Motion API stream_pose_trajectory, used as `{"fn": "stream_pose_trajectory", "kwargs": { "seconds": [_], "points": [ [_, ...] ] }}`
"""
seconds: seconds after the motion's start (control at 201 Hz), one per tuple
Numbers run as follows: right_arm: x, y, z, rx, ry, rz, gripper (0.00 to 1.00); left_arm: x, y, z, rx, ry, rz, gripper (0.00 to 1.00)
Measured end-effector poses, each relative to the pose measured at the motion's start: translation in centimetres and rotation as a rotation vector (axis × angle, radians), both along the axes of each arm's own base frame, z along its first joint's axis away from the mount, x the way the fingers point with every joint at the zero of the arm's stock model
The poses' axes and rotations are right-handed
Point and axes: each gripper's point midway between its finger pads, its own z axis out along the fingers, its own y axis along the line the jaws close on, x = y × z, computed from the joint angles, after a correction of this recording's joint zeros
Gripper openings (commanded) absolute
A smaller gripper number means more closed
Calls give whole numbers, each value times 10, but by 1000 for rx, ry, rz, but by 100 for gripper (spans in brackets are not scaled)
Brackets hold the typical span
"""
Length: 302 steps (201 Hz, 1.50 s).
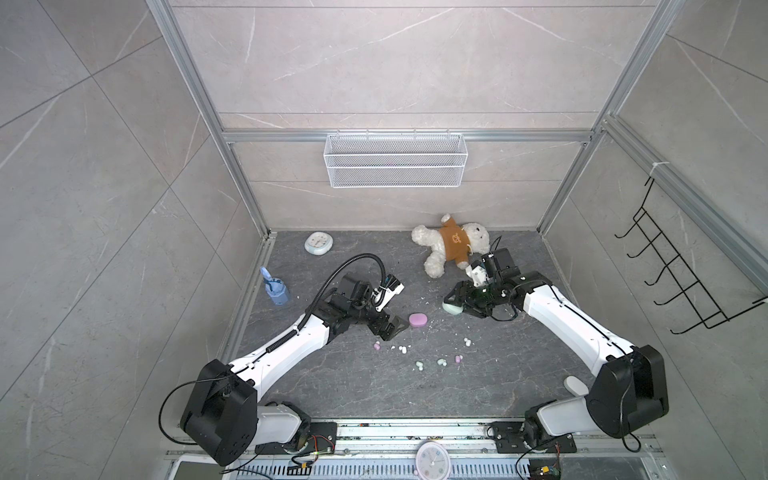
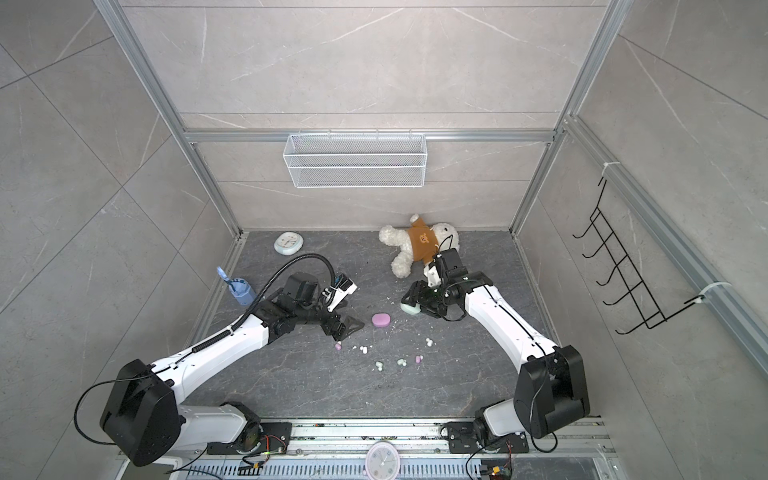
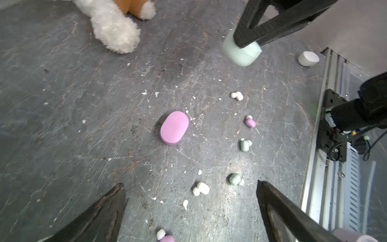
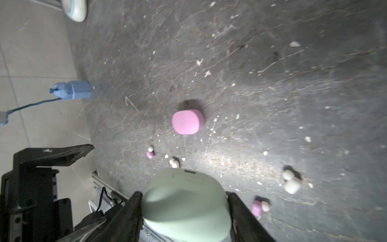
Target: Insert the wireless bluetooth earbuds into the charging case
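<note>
Dark slate tabletop (image 1: 374, 386), pink case (image 1: 418, 320), earbuds (image 1: 419, 365), teddy (image 1: 453, 245)

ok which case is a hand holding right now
The mint green case, gripped in the right hand; the pink case lies loose, untouched.

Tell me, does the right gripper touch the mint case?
Touching: in the right wrist view, the fingers of the right gripper press both sides of the mint case.
</note>
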Motion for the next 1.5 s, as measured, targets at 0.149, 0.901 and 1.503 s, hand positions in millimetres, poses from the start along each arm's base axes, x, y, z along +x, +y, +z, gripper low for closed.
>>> {"fn": "stream_pose_trajectory", "kwargs": {
  "seconds": [0.149,0.901,1.503],
  "points": [
    [-18,28,16,78,-1,101,43,-13,-16,9,-29,-25,-105,100],
    [-51,77,51,226,-23,346,43,-36,-49,32,-175,-27,-326,83],
    [-56,82,53,240,-19,374,41,-47,-62,33,-204,-4,-416,67]
  ]
}}
